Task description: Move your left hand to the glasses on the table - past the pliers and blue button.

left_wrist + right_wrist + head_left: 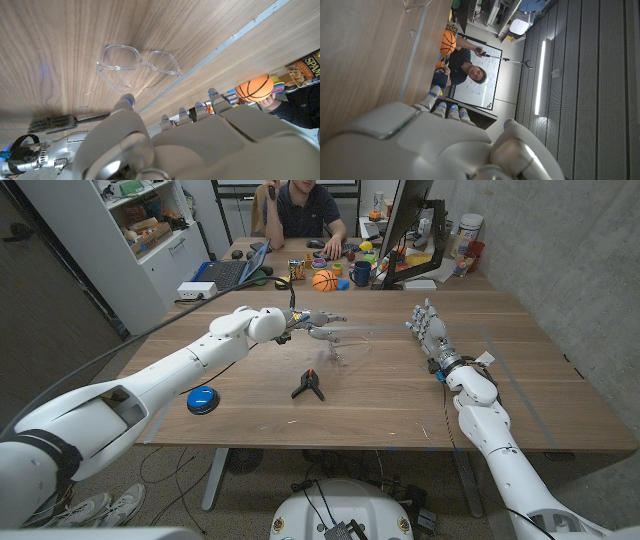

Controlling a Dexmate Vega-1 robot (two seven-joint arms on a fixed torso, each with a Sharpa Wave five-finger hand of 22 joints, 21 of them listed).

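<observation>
The left hand (318, 320) hangs over the middle of the table (400, 395), its fingers stretched out toward the robot's right and holding nothing. In the left wrist view the hand (200, 140) shows from behind, fingertips (128, 99) loosely apart and pointing at the glasses (137, 65). The glasses (345, 345) are clear-framed and lie on the wood just beside the fingertips, slightly nearer the robot; whether the fingers touch them I cannot tell.

Nearer the robot than the hand lie the black pliers (309, 385), and further to the left, near the table's front edge and close under the left forearm, sits the blue button (202, 399).

The right hand (428, 328) stands on the table's right side, well apart from the glasses, fingers level and pointing toward the far end, close together and holding nothing. The right wrist view shows its back (435, 145).

At the far end of the table are a laptop (228, 272), an orange ball (325, 280) and a seated person (305, 215).
</observation>
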